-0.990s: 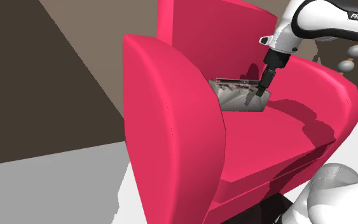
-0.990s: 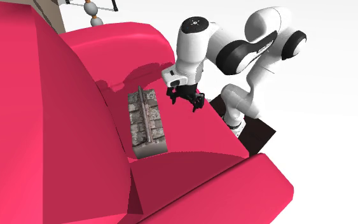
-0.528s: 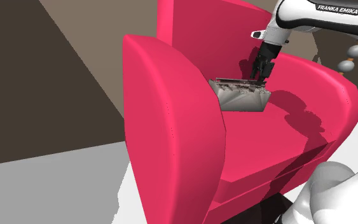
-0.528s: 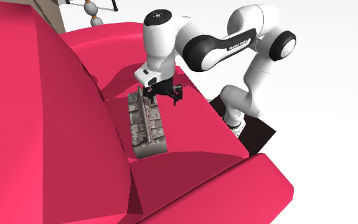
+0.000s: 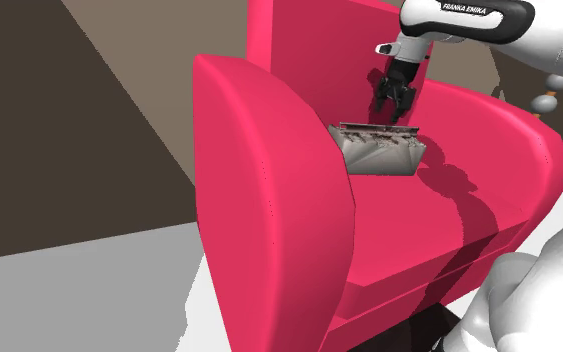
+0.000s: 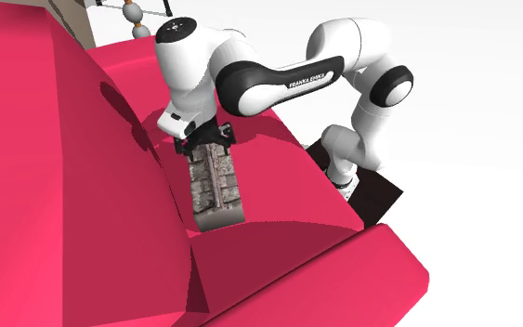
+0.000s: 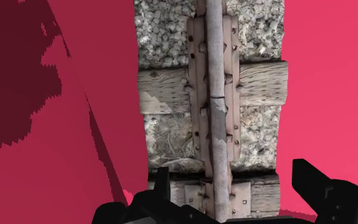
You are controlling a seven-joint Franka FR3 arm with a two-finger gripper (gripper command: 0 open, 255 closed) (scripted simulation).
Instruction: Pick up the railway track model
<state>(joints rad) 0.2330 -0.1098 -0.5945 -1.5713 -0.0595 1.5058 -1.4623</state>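
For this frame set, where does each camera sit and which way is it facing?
Shoulder view: beside the stand, looking down over the armchair at the railway track model; forearm and end effector show.
Second exterior view: across the armchair, facing the whole arm and its stand.
Wrist view: on the hand, looking along the model; both open fingers show.
Shared: all show the model on the armchair.

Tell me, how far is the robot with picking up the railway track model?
Approach looks done: the open jaws hang above one end of the railway track model, astride its rail. In hand: the descent; nothing gripped. Left: lower, close, lift; the model lies on the red armchair's seat.
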